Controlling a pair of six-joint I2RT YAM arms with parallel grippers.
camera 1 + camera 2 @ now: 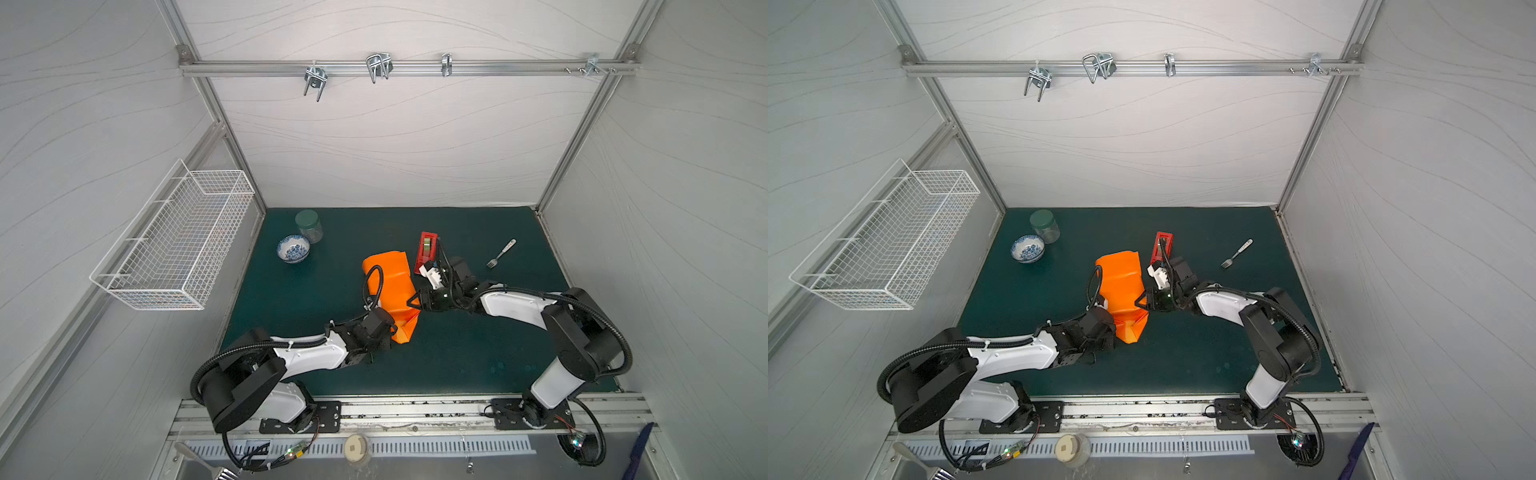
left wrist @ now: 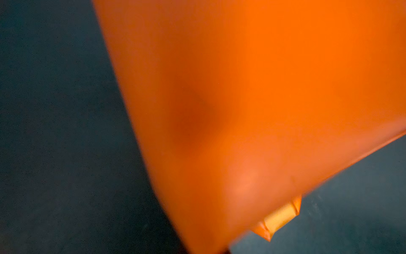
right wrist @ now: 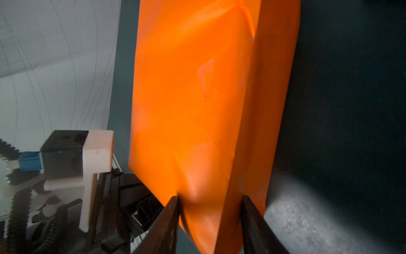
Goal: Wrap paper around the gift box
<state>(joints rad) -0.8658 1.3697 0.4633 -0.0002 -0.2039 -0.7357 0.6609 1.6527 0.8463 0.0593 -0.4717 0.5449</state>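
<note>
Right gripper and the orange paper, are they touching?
Touching. In the right wrist view the right gripper straddles the paper, both fingers pressed into it, denting it.

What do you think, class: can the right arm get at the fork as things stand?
Probably not yet: the right tool is clamped on the paper, though the mat towards the fork lies bare.
</note>
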